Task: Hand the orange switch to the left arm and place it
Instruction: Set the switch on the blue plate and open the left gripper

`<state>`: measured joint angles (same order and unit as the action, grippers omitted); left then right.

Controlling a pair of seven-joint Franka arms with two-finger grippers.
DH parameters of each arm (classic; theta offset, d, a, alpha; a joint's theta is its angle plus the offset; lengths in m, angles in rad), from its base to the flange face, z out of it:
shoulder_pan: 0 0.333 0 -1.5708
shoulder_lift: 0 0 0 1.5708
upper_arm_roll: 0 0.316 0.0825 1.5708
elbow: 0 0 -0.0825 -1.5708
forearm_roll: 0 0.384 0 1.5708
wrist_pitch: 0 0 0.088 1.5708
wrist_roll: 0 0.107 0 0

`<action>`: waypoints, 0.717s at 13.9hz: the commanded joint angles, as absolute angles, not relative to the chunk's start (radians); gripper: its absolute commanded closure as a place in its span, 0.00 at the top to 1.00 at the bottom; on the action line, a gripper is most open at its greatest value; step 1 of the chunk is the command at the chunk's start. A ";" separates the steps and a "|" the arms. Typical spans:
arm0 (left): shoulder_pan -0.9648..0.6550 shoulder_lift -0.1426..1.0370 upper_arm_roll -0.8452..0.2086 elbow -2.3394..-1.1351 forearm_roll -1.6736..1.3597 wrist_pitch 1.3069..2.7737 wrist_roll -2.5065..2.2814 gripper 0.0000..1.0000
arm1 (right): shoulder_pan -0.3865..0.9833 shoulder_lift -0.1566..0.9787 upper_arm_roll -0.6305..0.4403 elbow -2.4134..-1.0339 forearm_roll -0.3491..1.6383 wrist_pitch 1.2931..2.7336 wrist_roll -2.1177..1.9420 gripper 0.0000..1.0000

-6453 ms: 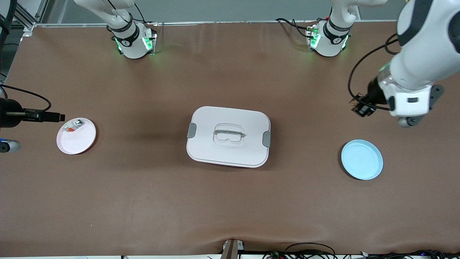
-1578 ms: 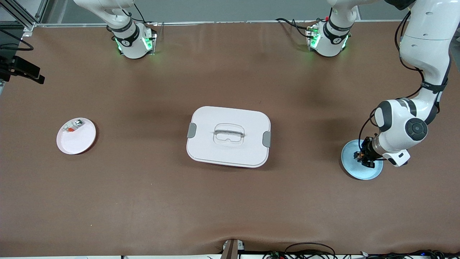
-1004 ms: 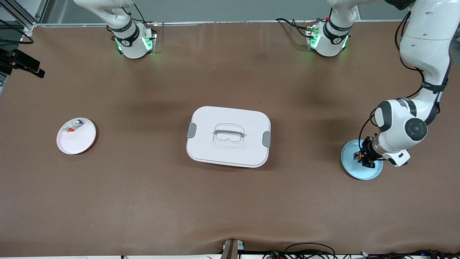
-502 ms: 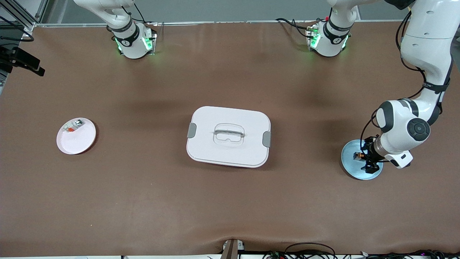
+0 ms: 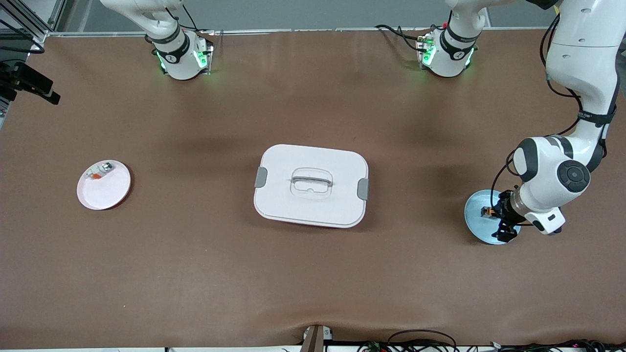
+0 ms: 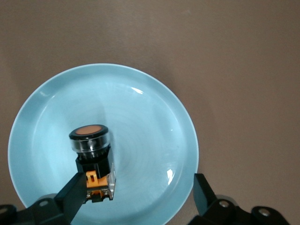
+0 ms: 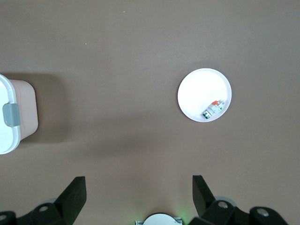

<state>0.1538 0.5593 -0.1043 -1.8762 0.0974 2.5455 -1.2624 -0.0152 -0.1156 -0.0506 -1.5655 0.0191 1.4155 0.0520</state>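
while right hand (image 7: 136,197) waits, left hand (image 6: 140,190) spread above orange switch (image 6: 92,159)

Left white robot arm (image 5: 582,73) reaches down from its base at the table's edge farthest from the front camera, its black two-finger gripper (image 5: 499,221) low near the left arm's end, fingers (image 6: 70,197) spread. Right gripper (image 7: 136,199) is raised, fingers apart.

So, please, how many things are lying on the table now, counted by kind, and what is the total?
Plates: 2, blue plate and white plate
Boxes: 1, box
Small parts: 2, orange switch and white-silver part
Total: 5
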 commanded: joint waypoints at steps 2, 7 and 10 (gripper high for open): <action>0.158 0.535 -0.114 -1.884 0.117 2.522 -1.055 1.00 | -0.015 -0.155 -0.049 -1.605 0.035 1.450 0.052 1.00; 0.160 0.537 -0.115 -1.882 0.117 2.522 -0.787 1.00 | -0.015 -0.150 -0.044 -1.595 0.034 1.447 0.049 1.00; 0.155 0.537 -0.115 -1.882 0.118 2.530 -0.656 1.00 | -0.017 -0.150 -0.044 -1.595 0.031 1.440 0.048 1.00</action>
